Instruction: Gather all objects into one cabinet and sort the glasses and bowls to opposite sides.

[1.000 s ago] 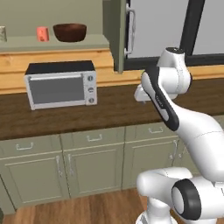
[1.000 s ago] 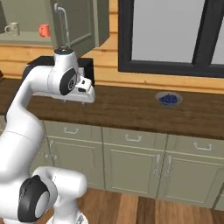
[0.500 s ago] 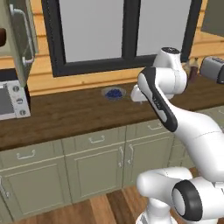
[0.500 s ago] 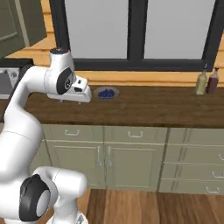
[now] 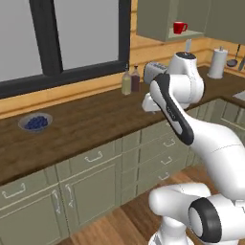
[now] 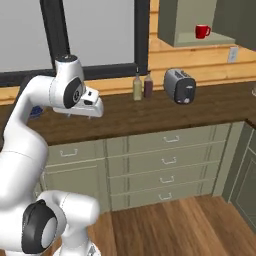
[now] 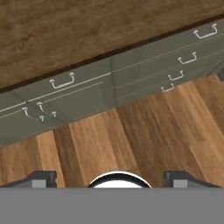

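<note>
A bright red cup (image 5: 179, 27) (image 6: 202, 32) stands on the pale shelf of an open grey-green wall cabinet (image 5: 155, 19) (image 6: 174, 20), high at the far right. My gripper (image 5: 149, 104) (image 6: 91, 113) hangs over the front part of the wooden counter, well left of and below that cabinet. In the hand view the gripper (image 7: 111, 179) is open, its two dark fingertips (image 7: 43, 178) wide apart with nothing between them, looking down at base cabinets and floor. The beige cup, the salmon-orange cup and the brown bowl are out of view.
Two slim bottles (image 5: 130, 80) (image 6: 142, 86) and a toaster (image 5: 152, 72) (image 6: 180, 86) stand at the counter's back below the red cup. A dish of blueberries (image 5: 35, 122) sits far left. A paper-towel roll (image 5: 217, 62) stands at the right. Drawers (image 6: 167, 161) lie below.
The whole picture has shifted: the base has driven right along the counter. The microwave and first cabinet have left view; bottles, toaster and the red cup's cabinet have come in. The arm's pose is unchanged.
</note>
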### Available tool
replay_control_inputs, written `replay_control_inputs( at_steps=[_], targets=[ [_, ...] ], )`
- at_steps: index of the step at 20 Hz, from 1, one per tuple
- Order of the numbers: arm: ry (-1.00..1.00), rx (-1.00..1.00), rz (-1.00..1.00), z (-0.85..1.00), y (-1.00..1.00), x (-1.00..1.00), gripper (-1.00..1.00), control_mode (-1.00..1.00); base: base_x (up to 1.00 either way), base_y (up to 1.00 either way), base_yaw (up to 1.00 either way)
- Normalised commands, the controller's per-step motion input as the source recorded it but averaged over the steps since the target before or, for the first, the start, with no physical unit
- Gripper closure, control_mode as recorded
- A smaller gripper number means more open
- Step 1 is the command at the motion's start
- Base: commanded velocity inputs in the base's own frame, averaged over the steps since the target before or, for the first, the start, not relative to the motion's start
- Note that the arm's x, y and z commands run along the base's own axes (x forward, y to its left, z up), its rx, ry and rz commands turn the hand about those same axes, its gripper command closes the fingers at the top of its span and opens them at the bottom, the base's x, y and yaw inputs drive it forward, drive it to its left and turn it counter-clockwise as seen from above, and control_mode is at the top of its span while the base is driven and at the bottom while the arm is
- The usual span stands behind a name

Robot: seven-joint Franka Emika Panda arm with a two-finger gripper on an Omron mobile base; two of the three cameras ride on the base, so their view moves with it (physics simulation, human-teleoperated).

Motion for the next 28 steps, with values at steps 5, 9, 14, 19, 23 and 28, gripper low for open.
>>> replay_control_inputs(
  at_steps=[5,9,14,19,23,28],
  targets=[
    [0.00,0.00,0.00,0.00,0.00,0.00,-1.00,1.00,0.56,-0.75,-0.29],
    [0.00,0.00,0.00,0.00,0.00,0.00,-1.00,1.00,0.92,-0.40,-0.03],
    [0.00,0.00,0.00,0.00,0.00,0.00,-1.00,1.00,0.92,-0.18,0.05],
    [0.00,0.00,0.00,0.00,0.00,0.00,-1.00,1.00,0.97,-0.20,0.17],
    [0.00,0.00,0.00,0.00,0.00,0.00,-1.00,1.00,0.92,-0.44,0.25],
    [0.00,0.00,0.00,0.00,0.00,0.00,-1.00,1.00,0.60,-0.72,0.26]
  ],
)
